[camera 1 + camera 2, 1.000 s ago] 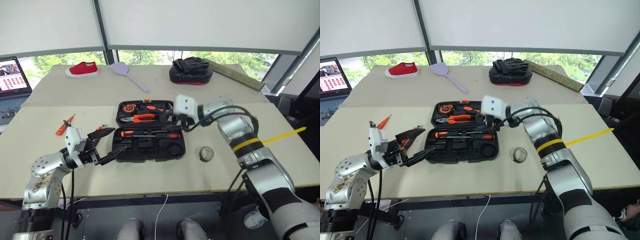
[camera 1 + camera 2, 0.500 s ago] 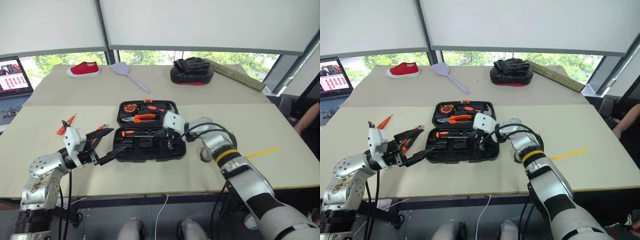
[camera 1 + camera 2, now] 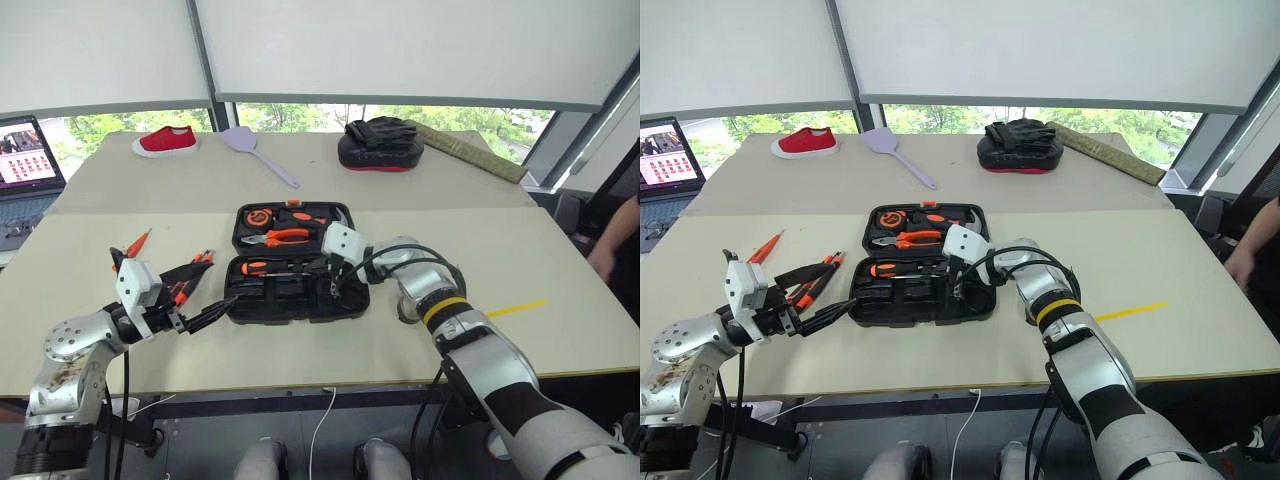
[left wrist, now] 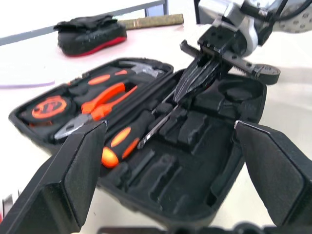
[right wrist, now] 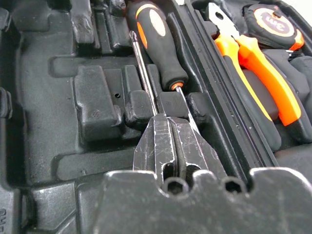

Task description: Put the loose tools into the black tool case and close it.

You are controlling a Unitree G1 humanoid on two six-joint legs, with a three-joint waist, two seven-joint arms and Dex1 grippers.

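Steel-shafted screwdriver (image 5: 157,41) in the black tool case (image 3: 297,262): stiff, slippery; better gripped by its handle. Right gripper (image 5: 168,139) pinched empty, left gripper (image 4: 170,165) wide

Daylight, bright and even, from the strip of window (image 3: 330,113) behind the far edge of the pale beige surface (image 3: 560,260); white blinds (image 3: 400,45) above diffuse it. Shadows soft and short. Surface washes out near white in the left wrist view. There the left claw's black fingers (image 4: 73,170) sit blurred in the foreground. Open black moulded plastic tool case (image 5: 58,122) stays dark, with dull sheen on its ribs.
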